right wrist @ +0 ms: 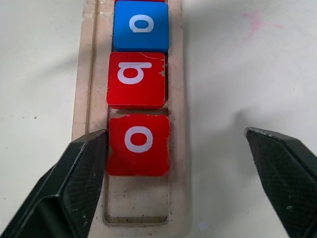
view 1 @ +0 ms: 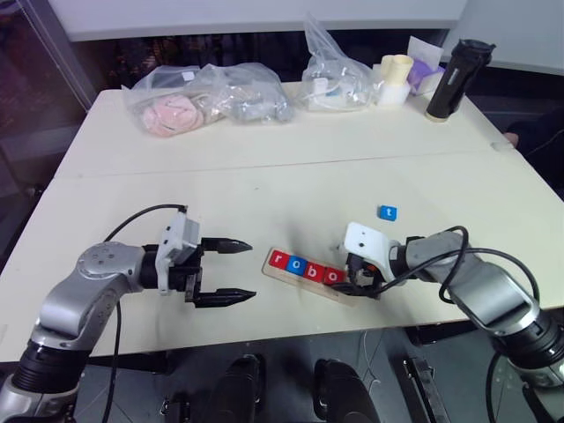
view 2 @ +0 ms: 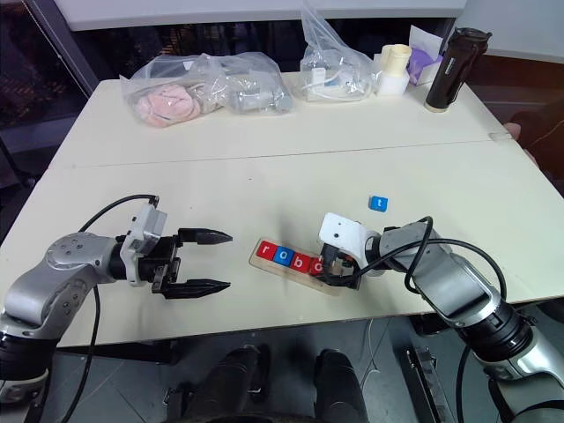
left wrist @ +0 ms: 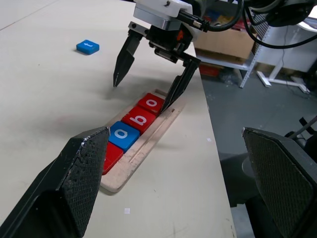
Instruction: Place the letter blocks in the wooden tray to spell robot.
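Right gripper (view 1: 363, 284) hangs over the right end of the wooden tray (left wrist: 148, 144), fingers spread wide and holding nothing; one fingertip (left wrist: 174, 93) sits at the tray's near rim beside the last red "o" block (right wrist: 138, 144), the other stands clear over the bare table (view 1: 264, 176). Left gripper (view 1: 231, 271) hovers to the left of the tray, well apart from it, its fingers also wide open and empty, pointing toward the tray. Beneath the right gripper the tray lies at a slant with four blocks in its slot: a red one at the left end (view 1: 279, 259), then the blue "o" block (right wrist: 140, 26), the red "b" block (right wrist: 135, 80) and the red "o". One slot space past the red "o" is unfilled. Beyond the right gripper, apart from the tray, the blue "t" block (view 1: 388, 212) lies flat on the table.
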Controlling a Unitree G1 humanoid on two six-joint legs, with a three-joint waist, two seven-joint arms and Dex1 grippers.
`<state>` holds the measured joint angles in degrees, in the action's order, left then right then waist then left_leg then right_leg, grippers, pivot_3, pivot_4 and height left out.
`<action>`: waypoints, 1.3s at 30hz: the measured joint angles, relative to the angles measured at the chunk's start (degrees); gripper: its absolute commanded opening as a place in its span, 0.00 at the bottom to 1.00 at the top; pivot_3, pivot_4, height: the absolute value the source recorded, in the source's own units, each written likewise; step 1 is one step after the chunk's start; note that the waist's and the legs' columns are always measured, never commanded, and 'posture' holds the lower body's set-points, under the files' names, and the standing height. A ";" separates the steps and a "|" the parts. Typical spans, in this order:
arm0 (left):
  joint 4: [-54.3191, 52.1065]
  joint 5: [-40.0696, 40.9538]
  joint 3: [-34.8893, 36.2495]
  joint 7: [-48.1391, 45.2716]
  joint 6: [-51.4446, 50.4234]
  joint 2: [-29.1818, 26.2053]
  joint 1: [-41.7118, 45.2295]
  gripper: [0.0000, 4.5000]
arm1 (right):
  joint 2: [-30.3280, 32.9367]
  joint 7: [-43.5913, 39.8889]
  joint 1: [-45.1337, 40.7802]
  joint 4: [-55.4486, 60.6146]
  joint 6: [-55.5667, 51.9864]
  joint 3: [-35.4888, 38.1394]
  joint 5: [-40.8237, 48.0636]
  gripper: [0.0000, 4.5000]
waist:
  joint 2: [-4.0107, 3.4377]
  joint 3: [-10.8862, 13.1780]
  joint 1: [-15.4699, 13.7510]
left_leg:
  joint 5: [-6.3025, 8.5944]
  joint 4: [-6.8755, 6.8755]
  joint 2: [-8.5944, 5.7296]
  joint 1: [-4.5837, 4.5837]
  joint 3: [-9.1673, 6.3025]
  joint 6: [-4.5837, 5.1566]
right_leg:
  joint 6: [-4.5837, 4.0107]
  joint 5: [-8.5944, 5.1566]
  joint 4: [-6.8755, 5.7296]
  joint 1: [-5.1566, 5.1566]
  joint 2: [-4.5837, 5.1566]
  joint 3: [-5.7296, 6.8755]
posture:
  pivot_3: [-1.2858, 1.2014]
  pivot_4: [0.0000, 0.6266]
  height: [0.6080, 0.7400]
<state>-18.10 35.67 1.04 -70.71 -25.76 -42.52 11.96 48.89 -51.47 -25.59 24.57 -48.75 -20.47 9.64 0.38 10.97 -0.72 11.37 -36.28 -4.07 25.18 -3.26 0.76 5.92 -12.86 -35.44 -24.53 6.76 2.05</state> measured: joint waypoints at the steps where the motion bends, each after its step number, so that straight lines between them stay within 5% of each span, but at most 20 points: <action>1: 0.00 0.00 0.00 0.01 0.00 0.01 0.00 1.00 | 0.05 -0.23 -0.01 -0.19 0.47 -0.03 -0.15 0.99 | 0.00 0.00 0.00 | 0.00 -0.01 0.00 0.00 0.00 0.00 | 0.00 0.00 0.00 0.00 -0.01 0.00 | 0.52 0.24 0.88; 21: 0.25 -0.03 -0.19 0.17 0.00 0.32 1.35 1.00 | 0.75 -4.28 -1.51 -4.92 9.99 -1.36 -4.00 0.99 | 0.04 -0.04 -0.01 | 0.00 -0.14 0.00 -0.05 0.00 0.00 | -0.01 0.01 -0.07 0.09 0.00 0.00 | 0.52 0.24 0.88; 39: 1.31 -0.12 -0.34 -0.07 0.04 1.03 1.65 1.00 | 4.49 -5.46 0.23 2.65 -0.86 5.86 3.10 0.99 | 0.04 -0.04 -0.09 | 0.01 -0.10 0.00 -0.02 0.00 -0.01 | -0.01 0.01 -0.02 0.07 0.04 -0.01 | 0.52 0.24 0.88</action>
<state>-16.79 35.55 0.69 -70.78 -25.72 -41.49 13.62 53.39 -56.94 -25.36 27.21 -49.61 -14.61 12.74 0.42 10.93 -0.81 11.38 -36.38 -4.08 25.15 -3.27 0.75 5.91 -12.86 -35.46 -24.47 6.81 2.04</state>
